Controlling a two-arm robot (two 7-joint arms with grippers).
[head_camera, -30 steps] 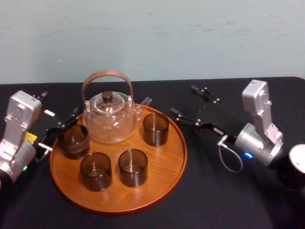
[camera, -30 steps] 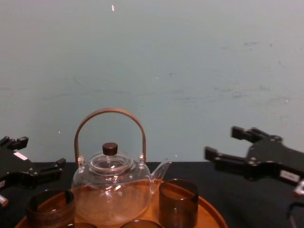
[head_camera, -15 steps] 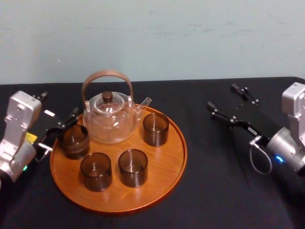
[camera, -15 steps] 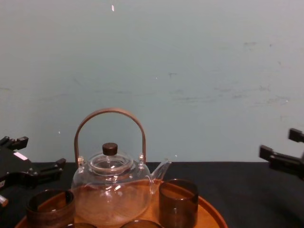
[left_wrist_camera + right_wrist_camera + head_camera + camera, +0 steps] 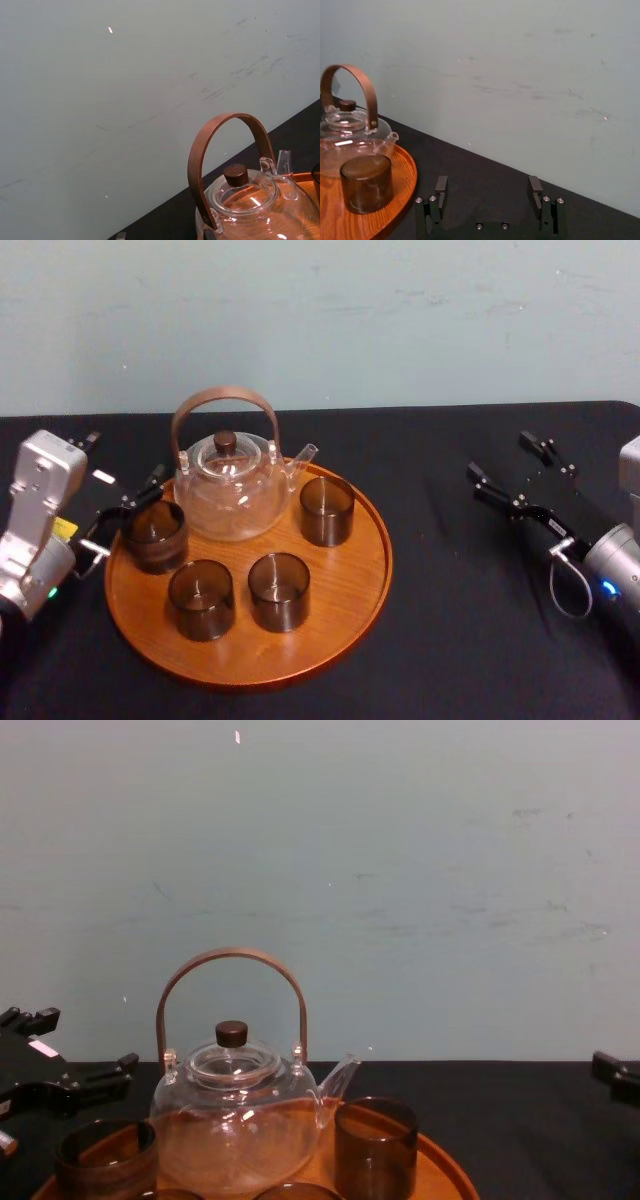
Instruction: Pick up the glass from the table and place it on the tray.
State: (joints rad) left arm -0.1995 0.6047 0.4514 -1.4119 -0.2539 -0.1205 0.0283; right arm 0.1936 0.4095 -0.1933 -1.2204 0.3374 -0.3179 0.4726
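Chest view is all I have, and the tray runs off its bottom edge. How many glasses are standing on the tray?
Observer: Four brown ones on the wooden tray: the left glass, front-left glass, front-middle glass and right glass.
Operator: Where is the right tool?
Observer: The right tool is over the black table, well right of the tray, open and holding nothing.
Operator: And the left tool?
Observer: The left tool is open at the tray's left rim, by the left glass. I cannot tell whether its fingers straddle the glass or sit beside it.
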